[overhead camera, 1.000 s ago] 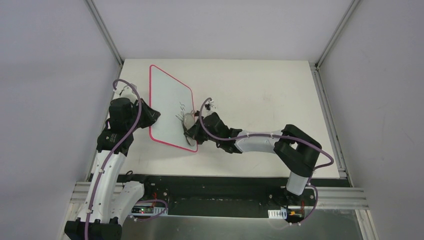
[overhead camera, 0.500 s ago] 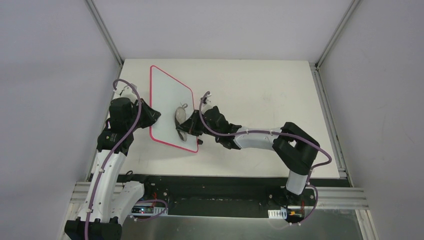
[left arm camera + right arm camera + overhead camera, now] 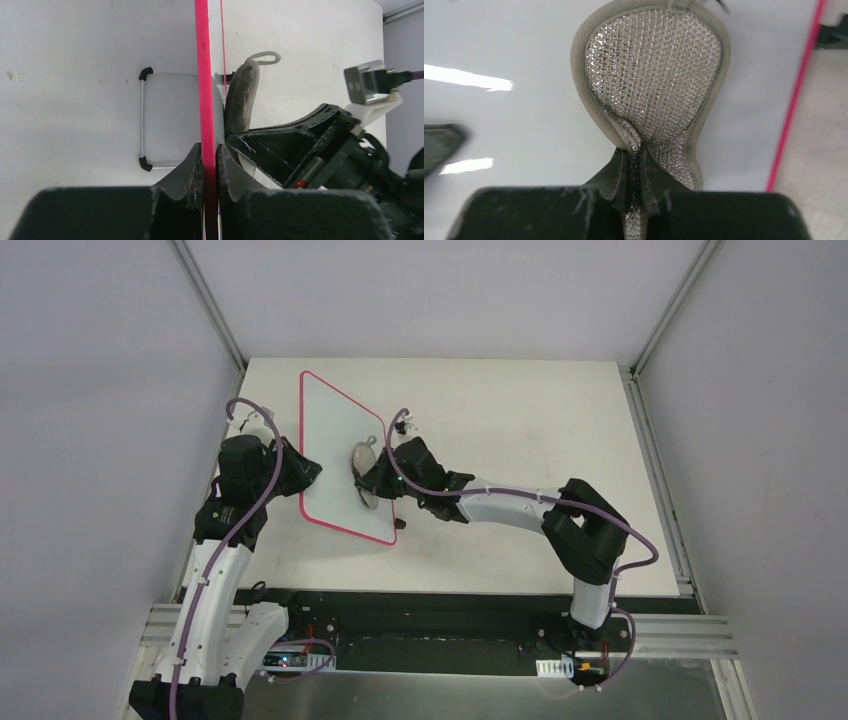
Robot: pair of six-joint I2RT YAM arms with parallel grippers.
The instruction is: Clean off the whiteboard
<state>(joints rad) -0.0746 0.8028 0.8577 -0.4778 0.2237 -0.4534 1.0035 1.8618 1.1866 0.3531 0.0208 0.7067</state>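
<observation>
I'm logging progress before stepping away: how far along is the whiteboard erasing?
Done: the whiteboard shows no writing anywhere in view. In hand: the left gripper is clamped on its red edge, while the right gripper presses a grey pad against its face. Left: the patch under the pad is hidden, so a last wipe may remain, then probably putting things down.

White whiteboard [image 3: 335,440] edged in red-pink; between the black right gripper's [image 3: 636,161] jaws, a grey-rimmed pad [image 3: 654,75] of glittering silver diamond mesh.

Pad [image 3: 654,75] flat against whiteboard [image 3: 499,50]
</observation>
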